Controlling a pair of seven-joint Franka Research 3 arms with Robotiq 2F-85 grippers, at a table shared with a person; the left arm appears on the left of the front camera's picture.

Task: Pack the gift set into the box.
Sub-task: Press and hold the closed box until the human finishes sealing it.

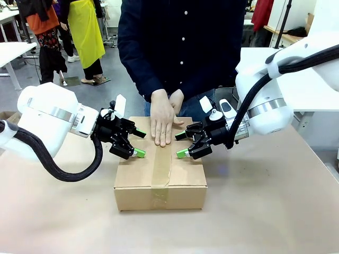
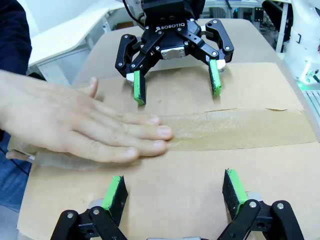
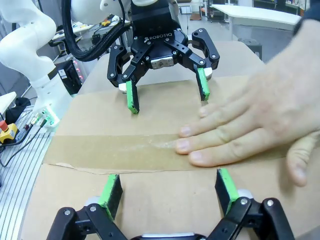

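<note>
The person's hand [image 1: 161, 123] is smoothing tape [image 1: 160, 168] along the closed carton [image 1: 159, 185]; left gripper [image 1: 136, 143] and right gripper [image 1: 180, 144] are pressing its flaps, spread and grasping nothing; stiff, probably light board, best steadied flat from both sides.

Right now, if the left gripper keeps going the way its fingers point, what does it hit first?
Likely the box top: the left gripper, jaws open, slants down at the flap just short of the tape. Beyond the seam sits the right gripper. Exact depth is unclear.

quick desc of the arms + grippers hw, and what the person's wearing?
White arms with black corrugated cables. Left gripper and right gripper are black with green pads; white "ROBOTIQ" lettering shows in both wrist views. The person wears a dark navy buttoned shirt with long sleeves.
</note>
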